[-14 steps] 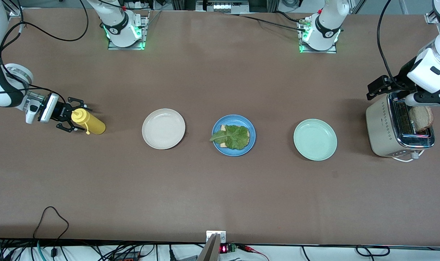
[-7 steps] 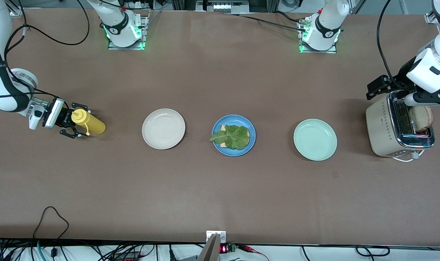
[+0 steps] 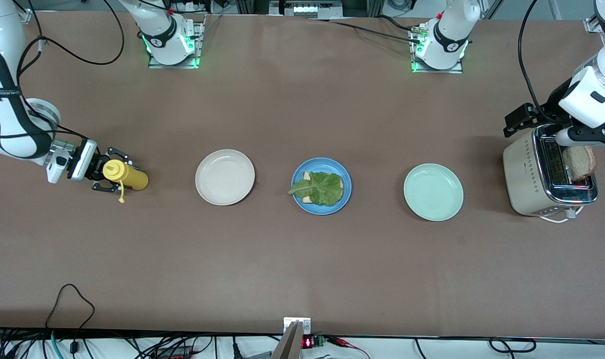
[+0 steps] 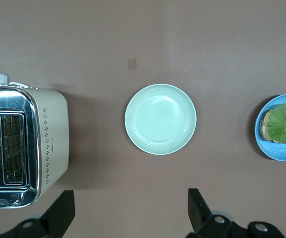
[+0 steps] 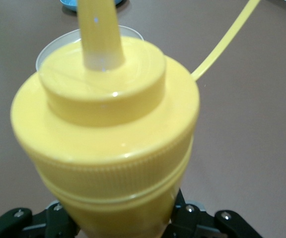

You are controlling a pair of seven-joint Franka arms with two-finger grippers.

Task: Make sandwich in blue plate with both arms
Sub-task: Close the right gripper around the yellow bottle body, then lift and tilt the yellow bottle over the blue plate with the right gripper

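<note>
The blue plate [image 3: 297, 180] sits mid-table and holds one bread slice [image 3: 307, 176] under a green lettuce leaf [image 3: 322, 188]; it also shows in the left wrist view [image 4: 281, 154]. A second bread slice [image 3: 579, 162] stands in the toaster [image 3: 524, 174]. My left gripper [image 3: 519, 121] hangs open and empty over the table beside the toaster; its jaws [image 4: 128, 213] stand wide apart. My right gripper [image 3: 109, 170] is shut on a yellow squeeze bottle [image 3: 127, 176] at the right arm's end of the table. The bottle [image 5: 108, 139] fills the right wrist view.
A cream-white plate [image 3: 225, 177] lies between the bottle and the blue plate. A pale mint-green plate [image 3: 433, 192] lies between the blue plate and the toaster, and shows in the left wrist view [image 4: 160, 119]. Cables hang over the table's near edge.
My right gripper has moved a little toward the cream plate with the yellow bottle, and the bottle now leans a little. The left arm has not moved.
</note>
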